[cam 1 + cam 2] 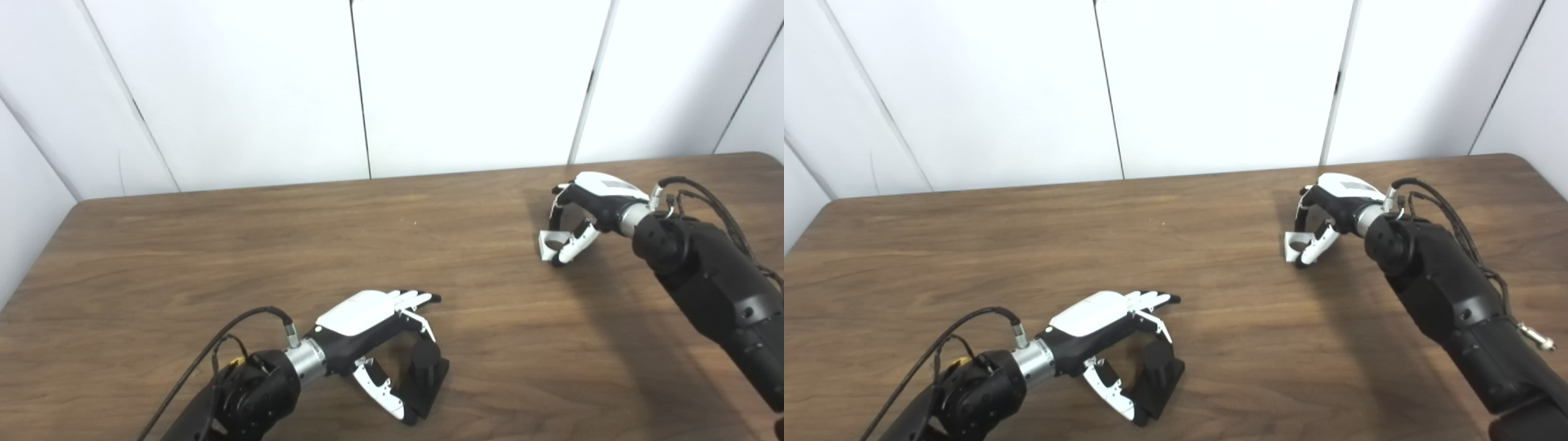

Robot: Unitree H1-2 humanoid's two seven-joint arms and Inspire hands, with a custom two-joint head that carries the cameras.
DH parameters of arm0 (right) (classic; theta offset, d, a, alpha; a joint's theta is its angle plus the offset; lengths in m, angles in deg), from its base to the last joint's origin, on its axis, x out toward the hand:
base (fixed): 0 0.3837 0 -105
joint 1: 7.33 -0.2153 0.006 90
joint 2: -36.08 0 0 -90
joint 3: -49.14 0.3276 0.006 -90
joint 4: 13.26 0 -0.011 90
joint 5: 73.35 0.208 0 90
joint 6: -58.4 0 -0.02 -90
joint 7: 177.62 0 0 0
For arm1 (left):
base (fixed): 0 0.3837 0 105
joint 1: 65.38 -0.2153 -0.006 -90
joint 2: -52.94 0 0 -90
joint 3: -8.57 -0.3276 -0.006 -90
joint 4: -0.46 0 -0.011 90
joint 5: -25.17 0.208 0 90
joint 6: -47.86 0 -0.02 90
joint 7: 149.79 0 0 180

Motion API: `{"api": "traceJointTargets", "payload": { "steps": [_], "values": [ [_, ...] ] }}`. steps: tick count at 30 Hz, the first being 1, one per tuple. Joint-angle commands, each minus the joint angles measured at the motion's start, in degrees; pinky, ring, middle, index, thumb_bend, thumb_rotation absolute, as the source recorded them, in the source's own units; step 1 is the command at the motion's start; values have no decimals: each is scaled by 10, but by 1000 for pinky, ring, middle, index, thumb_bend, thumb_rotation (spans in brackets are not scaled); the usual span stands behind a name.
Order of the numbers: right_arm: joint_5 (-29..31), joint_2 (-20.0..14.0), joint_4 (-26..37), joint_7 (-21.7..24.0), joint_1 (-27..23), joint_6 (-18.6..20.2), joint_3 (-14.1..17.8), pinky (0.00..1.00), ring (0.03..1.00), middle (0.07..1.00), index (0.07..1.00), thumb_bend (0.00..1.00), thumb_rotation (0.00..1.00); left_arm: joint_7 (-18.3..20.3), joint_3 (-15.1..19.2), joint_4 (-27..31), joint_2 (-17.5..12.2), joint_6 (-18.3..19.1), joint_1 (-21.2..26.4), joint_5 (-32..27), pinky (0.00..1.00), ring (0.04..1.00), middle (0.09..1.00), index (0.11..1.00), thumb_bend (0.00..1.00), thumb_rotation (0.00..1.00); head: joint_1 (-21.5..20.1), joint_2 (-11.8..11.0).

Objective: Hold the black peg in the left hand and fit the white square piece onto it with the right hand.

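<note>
I see a dark wooden table (184,245) with rounded far corners, its grain running side to side. Behind it stand plain white wall panels (478,79), split by thin dark seams. The light is even and soft, with faint shadows on the wood.

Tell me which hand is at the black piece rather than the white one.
The left hand, nearer the table's front edge, brackets the black peg; the right hand is at the white square piece.

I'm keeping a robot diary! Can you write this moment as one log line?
left hand: open around black peg | right hand: closing on white square piece | both on table | not joined
</note>
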Motion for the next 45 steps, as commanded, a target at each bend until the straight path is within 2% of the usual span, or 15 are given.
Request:
{"api": "traceJointTargets", "payload": {
  "steps": [1,14,20,27,45],
  "values": [
    [-2,0,-12,-16,-19,-7,5,1000,1000,931,491,524,144,17,0,-7,-8,15,5,15,1000,1000,1000,560,931,275,0,0],
    [-5,-2,8,-26,-9,-9,9,1000,1000,940,492,524,145,16,3,-11,-6,12,6,9,1000,1000,999,556,927,271,-1,-2],
    [-12,-11,77,-16,1,-4,16,1000,1000,942,491,525,146,19,2,-15,-4,16,9,7,1000,1000,995,552,930,266,-4,1],
    [-13,-12,157,26,9,6,16,1000,1000,942,492,525,145,16,1,-23,-2,11,10,9,1000,1000,999,562,938,270,-4,3],
    [-33,20,365,120,32,-6,-11,1000,1000,953,490,525,150,12,-4,-26,4,9,12,19,1000,1000,1000,560,937,296,-1,9]
  ]
}}
